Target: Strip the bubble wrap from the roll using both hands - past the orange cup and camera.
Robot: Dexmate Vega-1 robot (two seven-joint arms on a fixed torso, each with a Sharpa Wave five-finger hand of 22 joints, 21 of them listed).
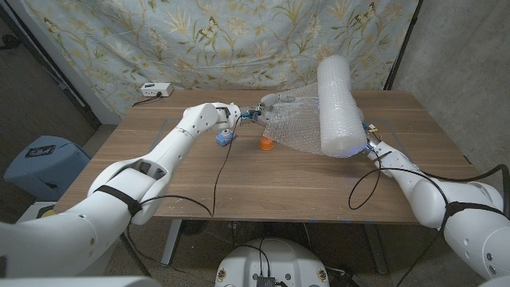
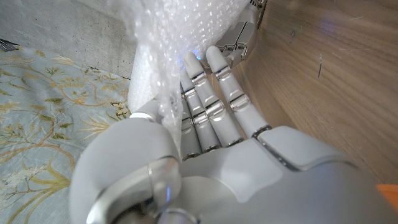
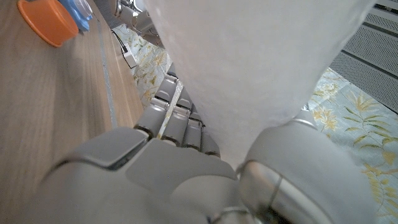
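Observation:
The white bubble wrap roll (image 1: 338,104) stands tilted at the table's right, and my right hand (image 1: 373,148) grips its middle. In the right wrist view my right hand (image 3: 155,168) wraps around the roll (image 3: 249,68). A loose sheet of bubble wrap (image 1: 291,123) stretches left from the roll, over the table. My left hand (image 1: 241,113) pinches its far edge; the sheet (image 2: 180,37) runs between thumb and fingers of that hand (image 2: 224,155). The orange cup (image 1: 266,143) sits under the sheet's front edge, with a small blue camera (image 1: 224,137) to its left.
A black cable (image 1: 219,175) runs from my left wrist to the front edge. Another cable loops by my right forearm (image 1: 362,187). A white box (image 1: 155,89) sits at the back left corner. A blue bin (image 1: 41,159) stands on the floor at left.

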